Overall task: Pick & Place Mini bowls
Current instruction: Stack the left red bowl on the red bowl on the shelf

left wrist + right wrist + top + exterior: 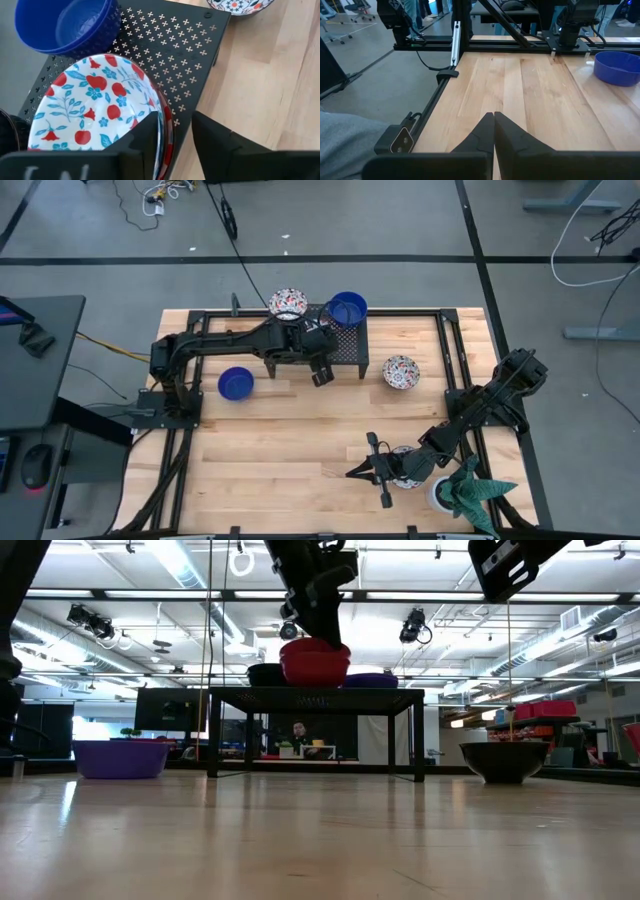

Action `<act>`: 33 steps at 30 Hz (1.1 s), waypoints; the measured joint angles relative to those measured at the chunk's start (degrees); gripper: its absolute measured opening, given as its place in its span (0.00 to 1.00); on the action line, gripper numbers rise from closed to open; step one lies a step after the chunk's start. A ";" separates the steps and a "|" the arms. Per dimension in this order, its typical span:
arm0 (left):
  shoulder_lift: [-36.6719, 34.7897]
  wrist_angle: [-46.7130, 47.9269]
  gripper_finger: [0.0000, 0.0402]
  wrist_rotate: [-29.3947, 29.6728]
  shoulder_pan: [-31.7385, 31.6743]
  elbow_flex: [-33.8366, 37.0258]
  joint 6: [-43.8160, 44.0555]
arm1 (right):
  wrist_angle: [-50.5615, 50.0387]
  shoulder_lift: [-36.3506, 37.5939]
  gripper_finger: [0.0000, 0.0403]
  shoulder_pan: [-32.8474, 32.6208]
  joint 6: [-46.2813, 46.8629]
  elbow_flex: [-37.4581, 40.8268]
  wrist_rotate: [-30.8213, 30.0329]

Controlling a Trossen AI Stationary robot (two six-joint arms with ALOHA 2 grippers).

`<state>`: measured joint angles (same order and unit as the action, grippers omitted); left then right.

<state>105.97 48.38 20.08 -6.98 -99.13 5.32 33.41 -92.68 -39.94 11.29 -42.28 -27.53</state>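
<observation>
The left tool (321, 370) is reaching over the near edge of the black perforated rack (345, 345) at the far side of the worktop (300, 440). Its fingers (150, 135) are standing partly spread, one on each side of the rim of a white floral bowl (95, 107) with red fruit and blue flowers. In the left wrist view, the rim is sitting in the gap between them, and I cannot tell whether the pads are touching it. That bowl is resting on the rack just beside a solid blue bowl (67, 25), which is sitting on the rack's far right corner in the high view (346, 307).

Starting from the left of the worktop, another blue bowl (236, 383) is sitting on the wood near the left arm's base. A patterned bowl (288, 304) is resting at the far left end of the rack. Right of the rack, a patterned bowl (401, 371) is lying alone on the wood, well apart from both tools.

The right tool (493, 131) is held nearly level, well above the near part of the worktop with its fingers pressed together and holding nothing. In the high view, another patterned bowl (404, 454) is showing partly under the right arm's wrist. A white pot with a green plant (465, 490) is standing at the near right corner.
</observation>
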 joint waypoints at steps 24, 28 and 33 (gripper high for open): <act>-1.05 1.23 0.30 -2.98 -0.35 -0.06 -4.54 | -0.01 0.00 0.04 0.13 -0.15 0.00 -0.07; -3.37 1.57 0.42 -3.32 -0.34 -0.07 -4.69 | 0.04 -0.02 0.04 0.26 -0.33 0.00 -0.07; -7.40 1.63 0.51 -3.37 -0.17 -0.07 -4.57 | 0.27 -0.02 0.04 0.50 -0.40 0.02 -0.06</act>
<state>98.57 50.01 16.71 -7.16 -99.20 0.76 33.68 -92.71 -39.44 10.89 -42.26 -27.59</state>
